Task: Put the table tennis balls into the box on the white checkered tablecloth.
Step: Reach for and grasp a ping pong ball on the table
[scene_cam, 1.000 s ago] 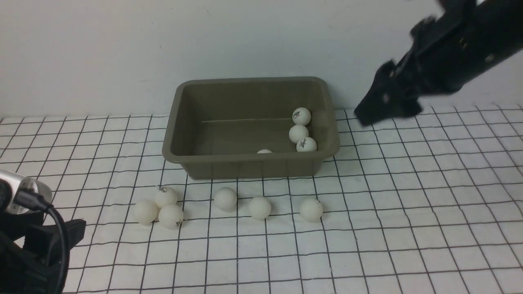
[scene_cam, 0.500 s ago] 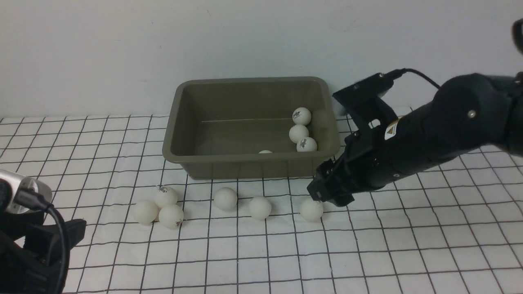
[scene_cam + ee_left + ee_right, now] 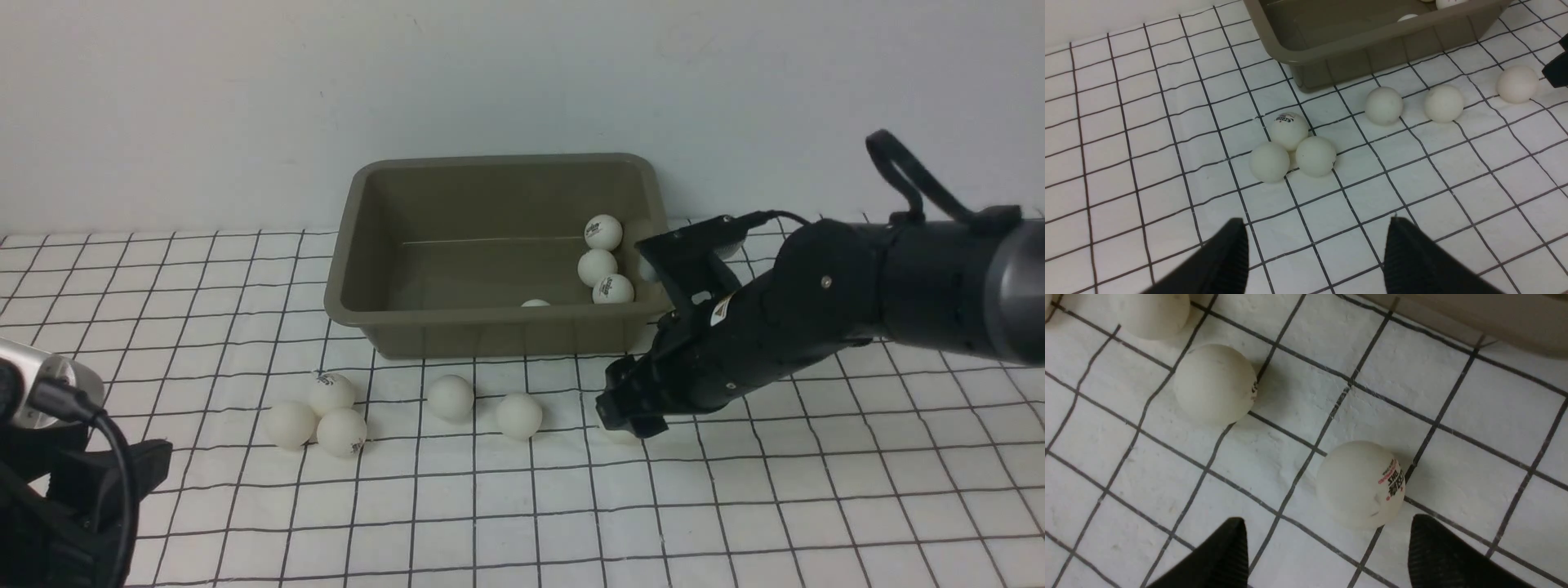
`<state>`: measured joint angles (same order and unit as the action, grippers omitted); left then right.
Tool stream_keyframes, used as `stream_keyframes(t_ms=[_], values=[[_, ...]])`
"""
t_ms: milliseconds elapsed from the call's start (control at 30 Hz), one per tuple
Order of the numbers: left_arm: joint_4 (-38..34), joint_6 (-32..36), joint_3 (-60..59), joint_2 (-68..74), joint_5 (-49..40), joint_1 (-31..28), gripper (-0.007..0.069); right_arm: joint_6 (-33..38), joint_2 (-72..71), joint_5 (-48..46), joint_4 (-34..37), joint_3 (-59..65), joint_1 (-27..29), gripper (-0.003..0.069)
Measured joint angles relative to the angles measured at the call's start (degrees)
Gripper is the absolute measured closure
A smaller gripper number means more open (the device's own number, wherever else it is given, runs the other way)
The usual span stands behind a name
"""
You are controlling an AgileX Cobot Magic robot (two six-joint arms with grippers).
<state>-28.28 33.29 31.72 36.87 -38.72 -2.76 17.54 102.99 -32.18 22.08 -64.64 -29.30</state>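
I see the white checkered tablecloth [image 3: 816,506] carrying the olive-grey rectangular plastic box [image 3: 490,331] at the middle of its back edge. My right gripper [image 3: 624,418] hangs open just off the box's front right corner. My left gripper [image 3: 1316,222] is open and empty near the tablecloth's front left corner. Of the small white table tennis balls [image 3: 450,398], four sit in the box and five lie before it. One more printed ball [image 3: 1359,484] lies between the right gripper's tips, untouched.
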Motion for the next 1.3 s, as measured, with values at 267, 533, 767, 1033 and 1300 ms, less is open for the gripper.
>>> stream_keyframes(t_ms=[267, 533, 767, 1033, 1300], values=[[0.0, 0.0, 0.0, 0.0, -0.05, 0.0, 0.022, 0.0, 3.94, 5.44, 1.62, -0.05, -0.05, 0.0184], [0.0, 0.0, 0.0, 0.0, -0.22, 0.0, 0.022, 0.0, 7.88, 7.18, 2.62, -2.21, -0.05, 0.0184], [0.0, 0.0, 0.0, 0.0, -0.34, 0.0, 0.022, 0.0, 9.8, 6.81, 3.2, -3.92, -0.05, 0.0188], [0.0, 0.0, 0.0, 0.0, -0.34, 0.0, 0.022, -0.06, 10.05, 4.7, 2.65, -3.99, -0.05, 0.0292], [0.0, 0.0, 0.0, 0.0, -0.34, 0.0, 0.022, -2.22, 9.69, 2.68, -5.03, -4.17, 0.33, 0.0302]])
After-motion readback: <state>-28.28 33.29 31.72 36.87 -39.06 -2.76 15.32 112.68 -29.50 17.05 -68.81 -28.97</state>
